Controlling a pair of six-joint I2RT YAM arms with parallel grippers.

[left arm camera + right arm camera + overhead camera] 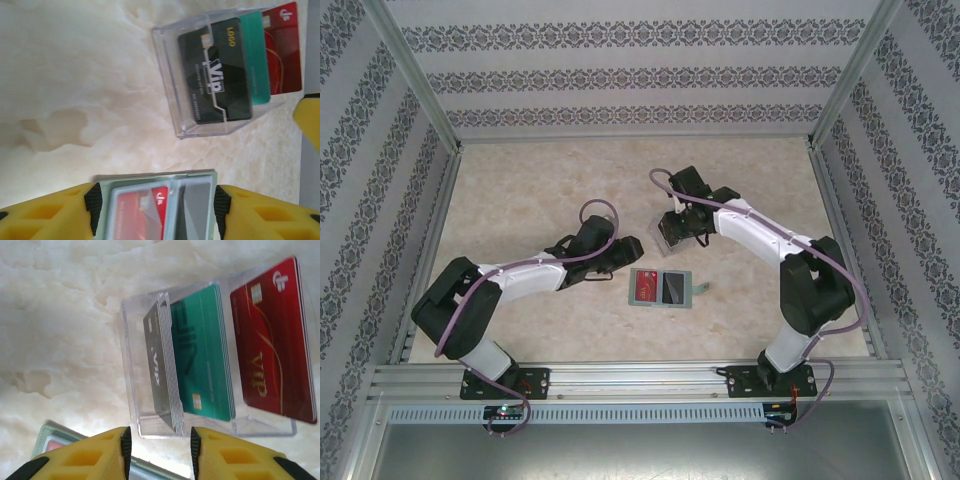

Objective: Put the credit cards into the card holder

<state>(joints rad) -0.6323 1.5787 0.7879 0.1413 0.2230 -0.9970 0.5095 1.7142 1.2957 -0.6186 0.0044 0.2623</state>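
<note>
Mid-worktop, toward near edge: card holder (688,290) lies flat, red card (140,215) seated in it. Left gripper (156,205) hovers open beside holder, above the worktop. Right gripper (160,447) spread, empty, lined up on dark cards (162,365) in clear box (131,365) just beyond holder. Best: nip one card's edge, not whole stack; lift straight; steady holder.

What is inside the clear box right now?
Inside the clear box: a stack of dark grey cards, teal cards and a red card. Cards behind each front one are covered.
</note>
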